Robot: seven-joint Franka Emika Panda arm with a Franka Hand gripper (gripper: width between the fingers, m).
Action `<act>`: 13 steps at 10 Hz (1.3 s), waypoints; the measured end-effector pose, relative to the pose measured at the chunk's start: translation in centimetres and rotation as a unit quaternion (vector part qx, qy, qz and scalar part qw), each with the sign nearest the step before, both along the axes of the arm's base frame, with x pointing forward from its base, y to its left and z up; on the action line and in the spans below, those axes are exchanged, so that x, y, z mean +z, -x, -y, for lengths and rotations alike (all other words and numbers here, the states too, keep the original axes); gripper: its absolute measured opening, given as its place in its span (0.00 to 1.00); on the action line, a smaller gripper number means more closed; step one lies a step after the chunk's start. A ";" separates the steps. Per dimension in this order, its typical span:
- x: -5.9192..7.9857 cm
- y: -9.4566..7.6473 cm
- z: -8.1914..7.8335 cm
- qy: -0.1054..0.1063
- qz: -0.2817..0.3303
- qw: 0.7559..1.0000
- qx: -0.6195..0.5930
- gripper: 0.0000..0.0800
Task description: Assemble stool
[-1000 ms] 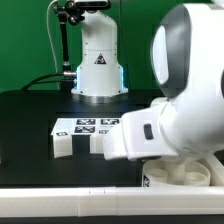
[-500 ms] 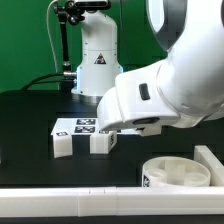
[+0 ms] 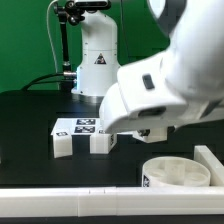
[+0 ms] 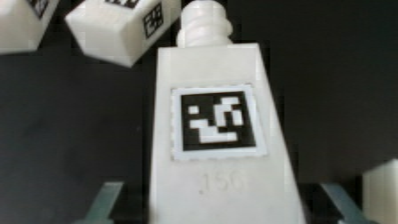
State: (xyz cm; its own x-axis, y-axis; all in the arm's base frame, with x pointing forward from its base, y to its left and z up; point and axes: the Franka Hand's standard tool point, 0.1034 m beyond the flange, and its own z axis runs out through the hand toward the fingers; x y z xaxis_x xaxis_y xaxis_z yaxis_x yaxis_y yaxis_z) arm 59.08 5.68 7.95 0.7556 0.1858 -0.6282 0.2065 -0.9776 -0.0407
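Two loose leg blocks [image 3: 62, 144] [image 3: 101, 142] are sitting on the black table [image 3: 30, 120], just beside the marker board [image 3: 85, 126], exactly where they were a second ago. The arm [image 3: 160, 90] is what is changing. A second ago it was hanging low and covering part of the seat disc. Half a second ago it was already lifting. Now it is riding higher, leaving the seat disc [image 3: 180, 172] wholly uncovered. The disc is lying flat near the long white rail [image 3: 60, 205], well apart from the two loose blocks. The gripper [image 4: 217, 198], hidden behind the arm's bulk in the exterior view, is showing in the wrist view closed narrowly on a third leg block [image 4: 214, 110], its fingers [image 4: 111, 200] pressing the block's two sides. That held block is turning its tagged face toward the wrist camera and pointing its peg end [image 4: 205, 20] away from the fingers, with the dark table showing around it and the loose blocks lying beyond the peg.
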 end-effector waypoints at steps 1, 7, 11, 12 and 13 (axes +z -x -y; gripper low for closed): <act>1.1 -1.0 0.0 -0.006 0.047 0.999 -0.001 0.42; 3.2 -3.9 0.2 -0.037 0.264 0.964 -0.009 0.42; 5.4 -5.8 -0.4 -0.054 0.377 0.925 -0.014 0.42; 5.8 -6.2 -0.4 -0.055 0.392 0.918 -0.013 0.42; 5.8 -7.0 -0.4 -0.060 0.433 0.900 -0.011 0.42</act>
